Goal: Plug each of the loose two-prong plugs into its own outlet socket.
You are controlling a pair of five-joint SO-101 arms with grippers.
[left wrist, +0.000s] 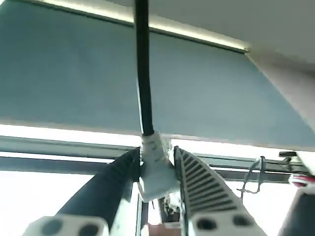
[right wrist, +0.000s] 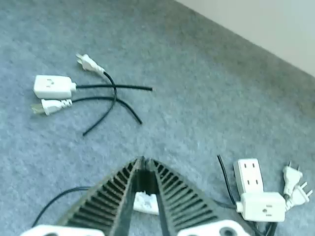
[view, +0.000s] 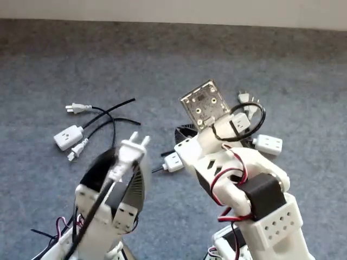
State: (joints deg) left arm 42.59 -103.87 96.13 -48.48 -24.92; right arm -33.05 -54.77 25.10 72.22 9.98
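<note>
The left gripper (left wrist: 156, 155) is clamped on a white two-prong plug (view: 132, 149), held high off the grey carpet (view: 282, 70) with its prongs up, I'd guess to aim it. The right gripper (right wrist: 145, 164) is shut above the carpet, with nothing to be seen in it.

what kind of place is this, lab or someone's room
Probably an indoor room set up for robot practice; which sort is unclear. A grey carpet covers the work surface, a pale wall runs behind it, and the left wrist view shows a window blind.
</note>
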